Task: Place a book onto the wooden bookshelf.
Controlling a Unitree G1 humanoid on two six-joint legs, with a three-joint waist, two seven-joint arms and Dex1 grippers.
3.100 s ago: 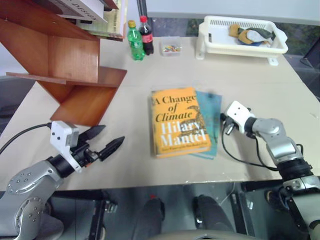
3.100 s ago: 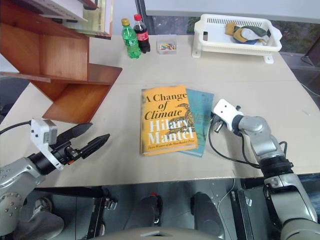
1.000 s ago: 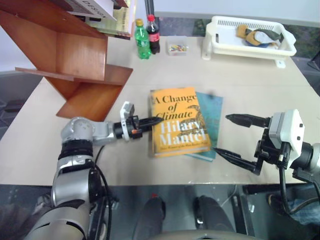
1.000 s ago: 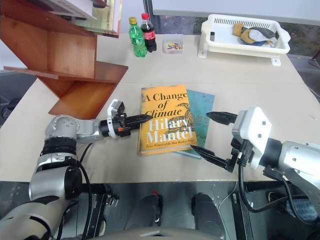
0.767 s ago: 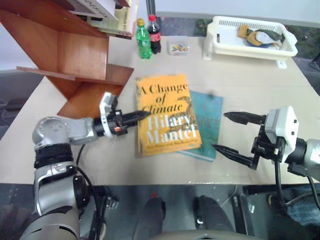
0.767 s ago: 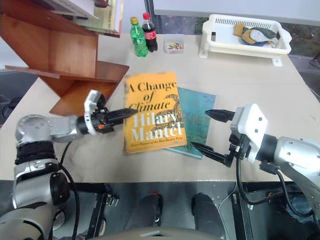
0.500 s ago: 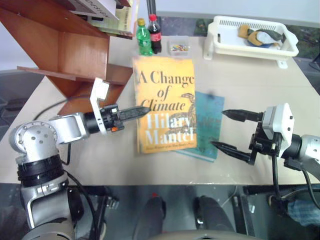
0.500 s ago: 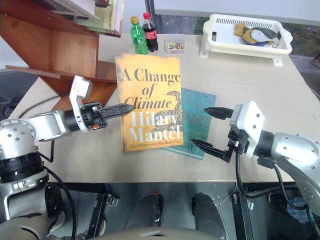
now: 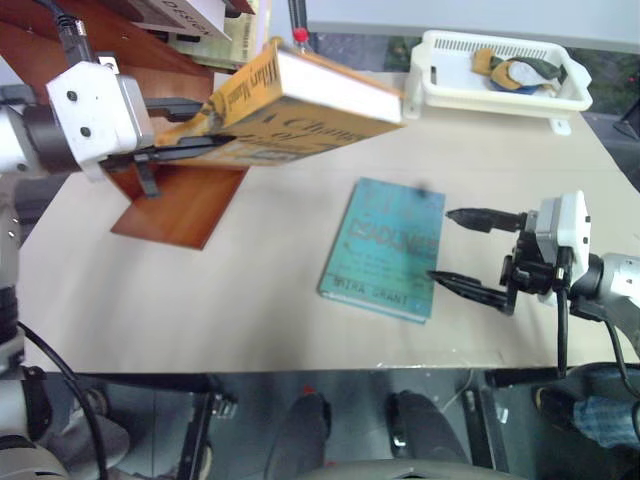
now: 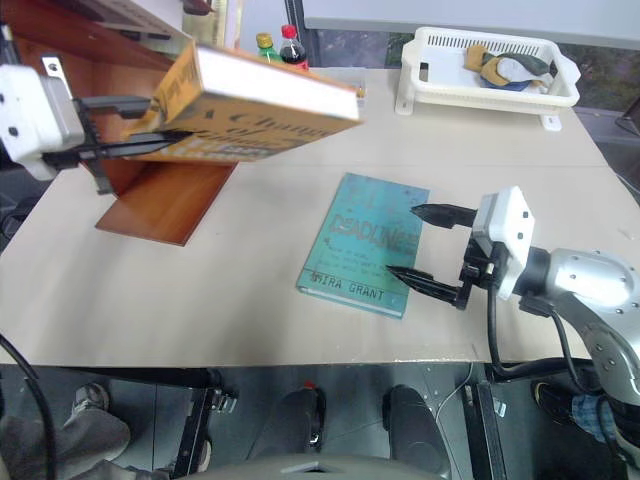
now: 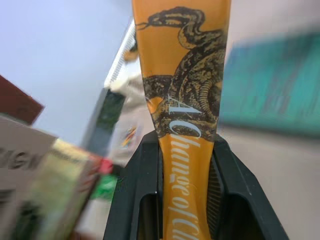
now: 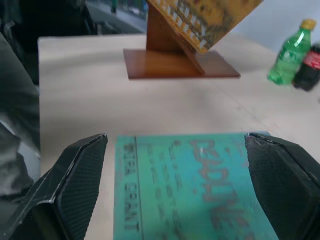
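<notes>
The book (image 9: 300, 105) is up in the air, pinched at its spine end between the black fingers of the left gripper (image 9: 175, 150), and it juts out from those fingers like a plank, white page edges facing up and toward me, the orange cover tipped over onto its side. To my eye the step in hand is the carry to the wooden bookshelf (image 9: 130, 120), which stands right behind and below that gripper, its slanted boards and base plate just beside the fingers. Doing it well looks like a matter of lining the book's long edge with one of the angled compartments before pushing in, and going slowly, since all the weight hangs out past a narrow grip and could sag or twist loose. The far corner of the book also sweeps near the bottles (image 10: 278, 47) at the back of the table, so a wide swing seems risky. The left arm is raised high and out to the side, wrist rolled so its camera block sits outward, fingers pointing roughly level across the table. The right gripper (image 10: 432, 245) hovers low with its fingers spread wide and holding nothing, aimed at the near edge of the teal book (image 10: 365, 243) that lies flat just ahead of its tips, forearm stretched in from the table's edge.
</notes>
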